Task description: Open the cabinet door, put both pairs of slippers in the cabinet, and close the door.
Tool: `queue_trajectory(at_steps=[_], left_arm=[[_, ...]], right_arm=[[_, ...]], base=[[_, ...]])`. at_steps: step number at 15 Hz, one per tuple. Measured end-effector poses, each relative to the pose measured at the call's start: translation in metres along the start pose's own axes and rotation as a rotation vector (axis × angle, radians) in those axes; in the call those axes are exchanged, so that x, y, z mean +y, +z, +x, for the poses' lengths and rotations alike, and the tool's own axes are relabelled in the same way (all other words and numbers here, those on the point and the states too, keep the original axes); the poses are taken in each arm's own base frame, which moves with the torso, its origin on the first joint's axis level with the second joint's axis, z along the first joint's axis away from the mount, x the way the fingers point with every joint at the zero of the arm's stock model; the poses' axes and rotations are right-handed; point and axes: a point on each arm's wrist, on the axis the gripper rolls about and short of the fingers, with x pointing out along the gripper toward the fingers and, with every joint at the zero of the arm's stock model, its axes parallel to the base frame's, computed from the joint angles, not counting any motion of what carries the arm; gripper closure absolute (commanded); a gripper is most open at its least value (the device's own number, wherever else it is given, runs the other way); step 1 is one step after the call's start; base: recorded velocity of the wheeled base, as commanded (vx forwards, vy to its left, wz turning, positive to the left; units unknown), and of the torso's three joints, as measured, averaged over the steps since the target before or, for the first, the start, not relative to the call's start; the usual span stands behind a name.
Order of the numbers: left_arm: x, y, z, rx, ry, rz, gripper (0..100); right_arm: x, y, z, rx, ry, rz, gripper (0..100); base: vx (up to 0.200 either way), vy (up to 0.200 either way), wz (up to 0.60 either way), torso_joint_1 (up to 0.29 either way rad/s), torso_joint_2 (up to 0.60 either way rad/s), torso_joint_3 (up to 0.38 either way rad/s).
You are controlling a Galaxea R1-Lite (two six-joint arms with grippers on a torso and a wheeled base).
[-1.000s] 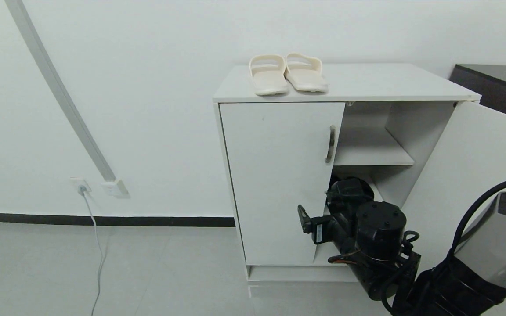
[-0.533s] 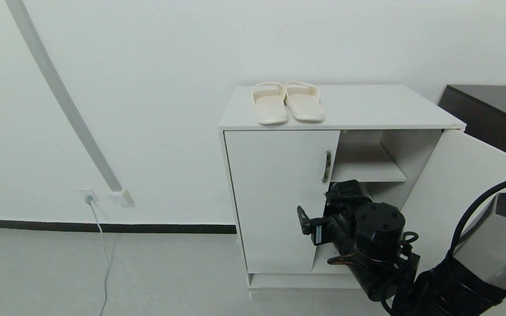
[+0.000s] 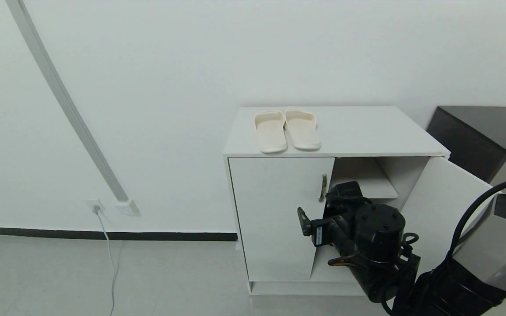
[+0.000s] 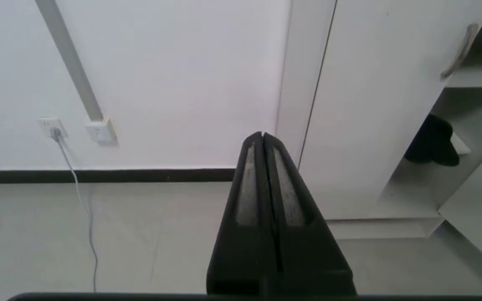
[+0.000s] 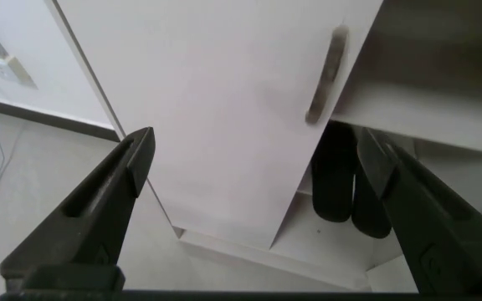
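Seen from the head, the cabinet (image 3: pixel 363 131) has its right door (image 3: pixel 448 206) swung open and its left door (image 3: pixel 279 219) shut. The cream slippers (image 3: pixel 287 130) lie side by side on the cabinet's top, not yet put away. The right arm (image 3: pixel 378 228) stands before the opening and hides the lower compartment. In the left wrist view the left pincer (image 4: pixel 263 142) is closed on nothing, fingers pressed together, out to the cabinet's left above the floor, while a dark pair of slippers (image 4: pixel 432 140) sits on the lower shelf inside. In the right wrist view the right pincer (image 5: pixel 255 142) gapes wide and empty near the left door's handle (image 5: pixel 326 77), the dark pair beyond it, partly cut off by a finger. By my reckoning the opening is done and one pair is in; the cream pair and the closing remain.
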Motion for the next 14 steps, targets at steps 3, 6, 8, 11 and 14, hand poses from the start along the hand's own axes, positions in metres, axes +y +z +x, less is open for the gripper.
queue_trajectory(at_steps=[3, 6, 8, 11, 14], left_arm=[[0.0000, 0.0000, 0.0000, 0.000, 0.000, 0.000, 100], [0.0000, 0.0000, 0.0000, 0.000, 0.000, -0.001, 100], [0.0000, 0.0000, 0.0000, 0.000, 0.000, 0.000, 100], [0.0000, 0.0000, 0.0000, 0.000, 0.000, -0.001, 100], [0.0000, 0.0000, 0.0000, 0.000, 0.000, -0.002, 100]], right_arm=[[0.0000, -0.0001, -0.0001, 0.000, 0.000, 0.000, 0], [-0.0002, -0.0012, -0.0003, 0.004, 0.000, -0.002, 0], [-0.0002, -0.0022, -0.0003, 0.007, 0.001, -0.004, 0], [-0.0003, -0.0035, 0.0002, 0.011, 0.001, -0.005, 0], [-0.0012, -0.0053, 0.0008, 0.016, -0.003, -0.009, 0]], base=[[0.000, 0.000, 0.00, 0.250, -0.58, -0.333], [0.000, 0.000, 0.00, 0.258, -0.58, -0.323], [0.000, 0.000, 0.00, 0.195, -0.43, -0.239], [0.000, 0.000, 0.00, 0.180, -0.39, -0.211], [0.000, 0.000, 0.00, 0.163, -0.36, -0.190]])
